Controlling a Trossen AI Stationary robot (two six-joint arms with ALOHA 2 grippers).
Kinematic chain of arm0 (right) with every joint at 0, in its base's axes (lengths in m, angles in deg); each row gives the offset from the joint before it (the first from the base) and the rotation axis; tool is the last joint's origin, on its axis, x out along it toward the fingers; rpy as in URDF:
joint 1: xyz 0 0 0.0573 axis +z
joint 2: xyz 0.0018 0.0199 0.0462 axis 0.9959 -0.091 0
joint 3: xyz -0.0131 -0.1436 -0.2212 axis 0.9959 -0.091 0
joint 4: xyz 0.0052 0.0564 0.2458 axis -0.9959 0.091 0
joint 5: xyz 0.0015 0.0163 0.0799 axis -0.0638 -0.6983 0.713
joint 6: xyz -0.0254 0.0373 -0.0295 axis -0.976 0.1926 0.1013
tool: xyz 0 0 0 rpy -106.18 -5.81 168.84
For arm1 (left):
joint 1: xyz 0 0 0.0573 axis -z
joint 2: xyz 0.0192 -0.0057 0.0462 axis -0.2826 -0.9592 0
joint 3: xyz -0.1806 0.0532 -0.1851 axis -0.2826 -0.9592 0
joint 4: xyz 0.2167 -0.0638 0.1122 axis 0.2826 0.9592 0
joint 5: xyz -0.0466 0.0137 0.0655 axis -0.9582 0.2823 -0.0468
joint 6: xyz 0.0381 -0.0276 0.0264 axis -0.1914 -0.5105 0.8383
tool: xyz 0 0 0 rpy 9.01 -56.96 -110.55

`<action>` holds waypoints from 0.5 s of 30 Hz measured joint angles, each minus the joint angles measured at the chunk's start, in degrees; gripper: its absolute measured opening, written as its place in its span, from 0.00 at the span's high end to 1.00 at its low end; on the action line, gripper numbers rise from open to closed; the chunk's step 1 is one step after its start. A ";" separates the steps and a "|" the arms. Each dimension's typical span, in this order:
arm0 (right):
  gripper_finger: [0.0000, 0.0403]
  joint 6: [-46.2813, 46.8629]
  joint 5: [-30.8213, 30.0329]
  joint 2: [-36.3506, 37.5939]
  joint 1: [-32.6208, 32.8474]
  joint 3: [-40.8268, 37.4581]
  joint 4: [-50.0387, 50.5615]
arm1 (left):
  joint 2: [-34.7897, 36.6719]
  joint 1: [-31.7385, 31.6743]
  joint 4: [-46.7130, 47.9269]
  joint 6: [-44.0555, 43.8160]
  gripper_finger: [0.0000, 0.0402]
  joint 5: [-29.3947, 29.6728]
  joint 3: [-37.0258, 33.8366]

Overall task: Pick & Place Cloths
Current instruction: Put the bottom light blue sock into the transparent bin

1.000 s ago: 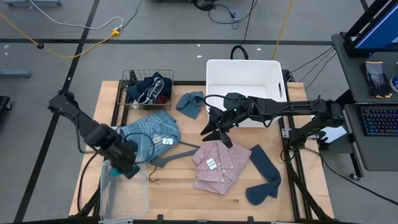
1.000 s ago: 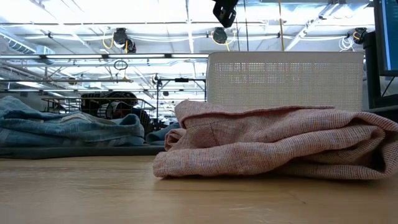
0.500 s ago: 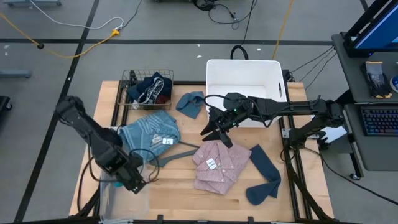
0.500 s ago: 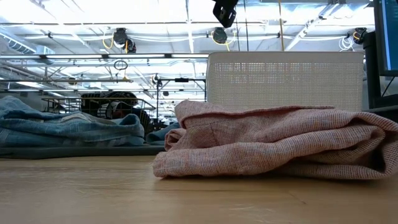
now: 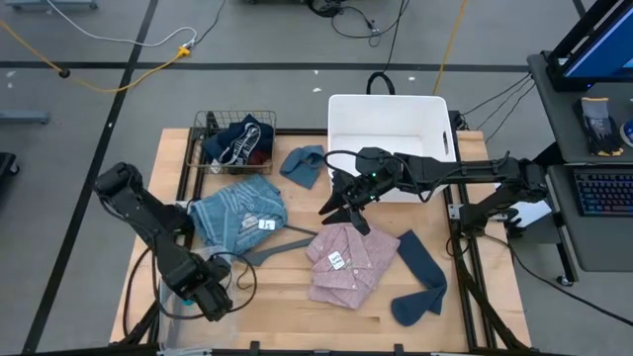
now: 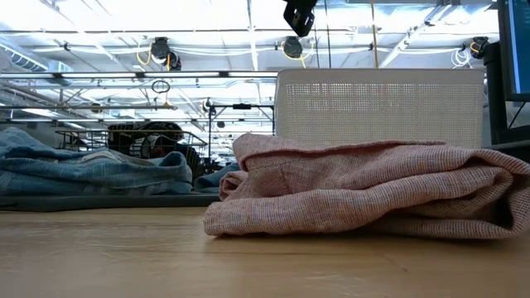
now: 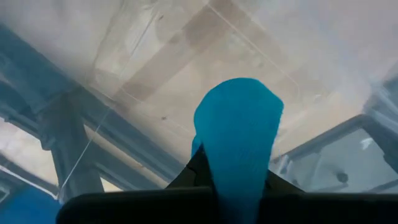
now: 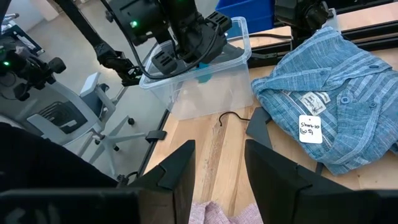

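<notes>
Wooden table [image 5: 277, 287] stands on a grey concrete floor with cables. At its left front corner sits a clear plastic bin [image 5: 183, 307], and the left gripper [image 5: 210, 297] is over this bin with its fingers closed on a teal cloth [image 7: 239, 134], which hangs down inside the clear walls. Behind it, a wire basket [image 5: 213, 127] at the back left holds a navy cloth [image 5: 242, 138] and other dark garments. Just in front of the basket lies a light blue striped shirt [image 5: 237, 210] with a white tag, and a grey hanger [image 5: 282, 245] lies touching its front edge. Near the basket is a small grey-blue cloth [image 5: 302, 163]. In the middle lies a pink checked shirt [image 5: 346, 262], folded. The right gripper [image 5: 346, 211] hovers high above its back edge, fingers partly apart and holding nothing. Behind it stands a white tub [image 5: 386, 124]. To the right of the pink shirt lies a dark blue cloth [image 5: 420, 277].
</notes>
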 joint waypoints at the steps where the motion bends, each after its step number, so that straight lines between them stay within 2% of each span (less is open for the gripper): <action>1: 0.68 0.00 0.00 0.00 0.00 0.00 0.00 | -0.07 0.22 -0.39 -0.53 0.98 0.00 -0.50; 7: 0.68 0.01 0.02 -0.01 0.00 0.00 0.00 | -0.11 1.50 -0.58 -2.38 0.94 -0.05 -2.38; 15: 0.68 0.02 0.04 0.00 0.00 0.00 0.00 | -0.11 2.69 -0.95 -2.53 0.79 5.16 -2.41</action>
